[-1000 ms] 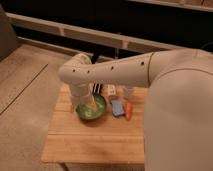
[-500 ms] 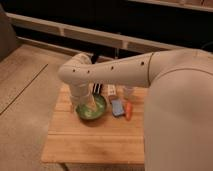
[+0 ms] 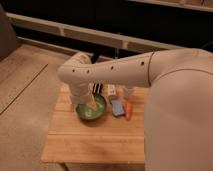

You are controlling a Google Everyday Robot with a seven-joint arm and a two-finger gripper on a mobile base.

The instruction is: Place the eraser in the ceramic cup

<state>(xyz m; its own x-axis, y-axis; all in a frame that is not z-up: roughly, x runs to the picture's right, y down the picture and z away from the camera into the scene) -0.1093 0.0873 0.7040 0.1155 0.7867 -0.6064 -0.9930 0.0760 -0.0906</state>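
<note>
The eraser, a small black striped block, lies at the back of the wooden table, just behind the green bowl. My gripper hangs from the pale arm over the bowl's back rim, just in front of the eraser. It is open with nothing in it. A whitish ceramic cup stands at the back right, partly hidden under my arm.
A white tube lies beside the eraser. A blue pad and an orange carrot-like piece lie right of the bowl. My big arm covers the table's right side. Bare floor surrounds the table, and a dark wall runs behind it.
</note>
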